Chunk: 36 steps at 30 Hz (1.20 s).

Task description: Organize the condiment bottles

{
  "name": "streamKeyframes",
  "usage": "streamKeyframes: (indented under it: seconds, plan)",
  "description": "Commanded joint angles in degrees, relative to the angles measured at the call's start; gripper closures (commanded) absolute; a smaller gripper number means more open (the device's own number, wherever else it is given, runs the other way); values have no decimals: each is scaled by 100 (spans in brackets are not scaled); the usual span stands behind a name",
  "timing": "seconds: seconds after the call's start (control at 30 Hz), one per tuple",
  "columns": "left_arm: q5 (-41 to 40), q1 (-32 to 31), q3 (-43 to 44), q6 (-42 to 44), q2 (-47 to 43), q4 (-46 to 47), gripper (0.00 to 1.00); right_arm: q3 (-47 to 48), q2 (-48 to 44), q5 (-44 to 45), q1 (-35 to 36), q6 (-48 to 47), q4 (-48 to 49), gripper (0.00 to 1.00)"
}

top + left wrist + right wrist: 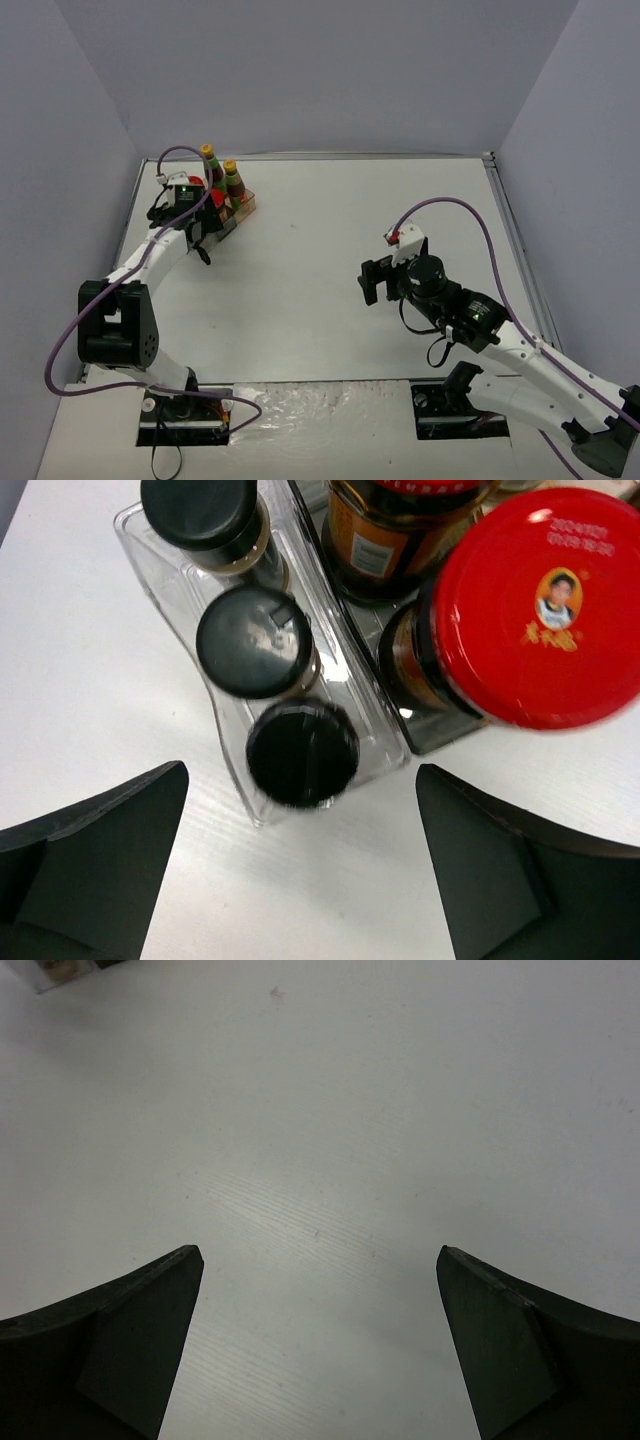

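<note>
Wide apart and holding nothing, the left jaws frame the bottom of the wrist view. Dead centre just ahead of them sits the nearest spice jar, black cap up, in the end of the clear rack closest to the jaws. The second spice jar and the third spice jar line up beyond it in the same trough.

Ahead and to the right of the jaws looms a red-lidded jar, just beside the trough, with a second dark jar behind it. On the far side, near the counter's back-left corner, rise one yellow-capped bottle and its twin.

Over on the right, the right jaws are spread wide too, gripping nothing, well apart from the rack, with white counter on every side.
</note>
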Motion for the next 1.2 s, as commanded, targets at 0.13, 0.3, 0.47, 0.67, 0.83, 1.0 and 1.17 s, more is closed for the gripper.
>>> streamKeyframes:
  seconds: [0.13, 0.3, 0.47, 0.67, 0.83, 1.0, 1.17]
  plan:
    - [334, -86, 187, 539, -2459, -912, 3, 724, -599, 675, -35, 236, -123, 0]
    - [714, -73, -304, 1120, -4048, -1417, 3, 1004, -918, 1279, -35, 287, -512, 0]
    - [942, -64, -716, 1273, -5688, -2081, 3, 1076, -1264, 2077, -35, 315, -829, 0]
    - [1084, -77, -867, 1178, -6782, -2765, 3, 943, -1723, 2545, -35, 244, -830, 0]
    - [968, -82, -1033, 1060, -7536, -2762, 3, 791, -2039, 2847, -35, 270, -795, 0]
    - [922, -108, -1115, 1007, -7731, -2756, 3, 653, -2362, 3006, -35, 278, -786, 0]
    - [1006, -139, -1453, 765, -7811, -2667, 3, 503, -2514, 3138, -31, 340, -782, 0]
